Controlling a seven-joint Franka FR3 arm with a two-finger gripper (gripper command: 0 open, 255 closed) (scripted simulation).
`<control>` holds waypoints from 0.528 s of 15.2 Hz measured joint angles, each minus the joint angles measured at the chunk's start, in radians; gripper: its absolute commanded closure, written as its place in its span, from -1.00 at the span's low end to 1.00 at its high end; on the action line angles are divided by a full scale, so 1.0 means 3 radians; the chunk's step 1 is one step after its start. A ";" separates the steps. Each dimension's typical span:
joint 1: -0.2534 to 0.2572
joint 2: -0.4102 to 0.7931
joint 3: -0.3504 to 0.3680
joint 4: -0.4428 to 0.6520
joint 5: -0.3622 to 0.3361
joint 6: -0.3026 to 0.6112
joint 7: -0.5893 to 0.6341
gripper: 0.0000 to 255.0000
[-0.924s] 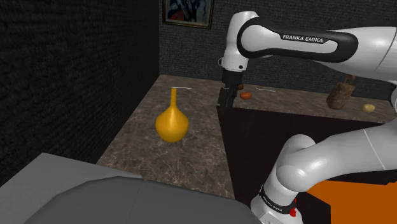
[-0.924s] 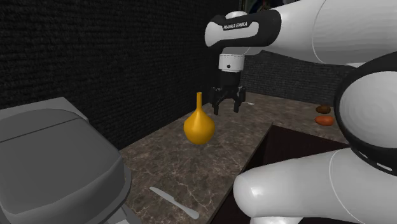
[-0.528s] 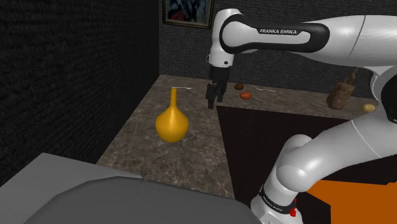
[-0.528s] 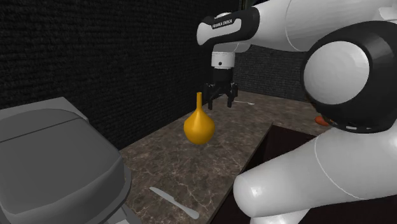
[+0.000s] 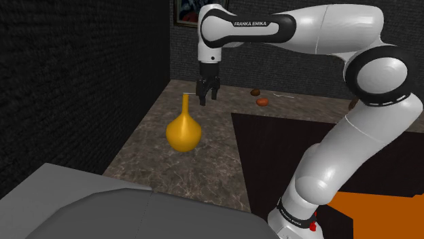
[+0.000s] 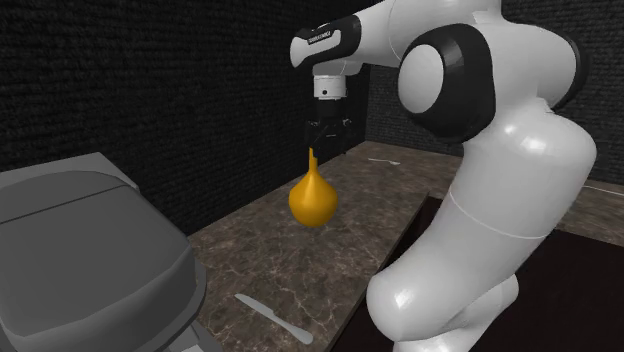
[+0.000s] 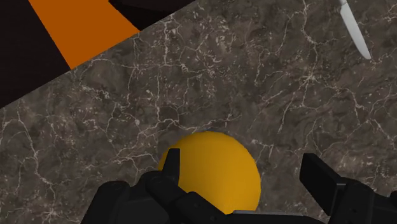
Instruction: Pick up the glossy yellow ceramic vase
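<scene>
The yellow-orange vase [image 5: 183, 133] has a round body and a thin neck, and it stands upright on the dark marbled counter [image 5: 210, 156]. My black gripper [image 5: 206, 100] hangs open just above the neck's top and a little to the shoulder view's right of it. In the second exterior view the gripper [image 6: 320, 150] sits right over the vase [image 6: 312, 201]. The wrist view looks straight down on the vase's body [image 7: 213, 168], which lies below the gripper [image 7: 245, 173], close to one finger and well apart from the other. Nothing is held.
A table knife [image 6: 275, 318] lies on the counter near a grey lidded appliance [image 6: 80, 250]. Small brown and orange things [image 5: 261, 102] sit at the counter's far end. A dark recess [image 5: 306, 156] borders the counter. Black walls stand close behind the vase.
The arm has swung toward the shoulder view's left, carrying the open gripper from the counter's inner edge to just above the vase's neck. The vase has not moved.
</scene>
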 measured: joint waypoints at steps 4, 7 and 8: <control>0.0020 0.0589 0.0043 0.0660 -0.0065 -0.0128 0.0067 -1.00; 0.0045 0.1090 0.0067 0.1291 -0.0125 -0.0303 0.0117 -1.00; 0.0053 0.1256 0.0071 0.1519 -0.0147 -0.0382 0.0126 -1.00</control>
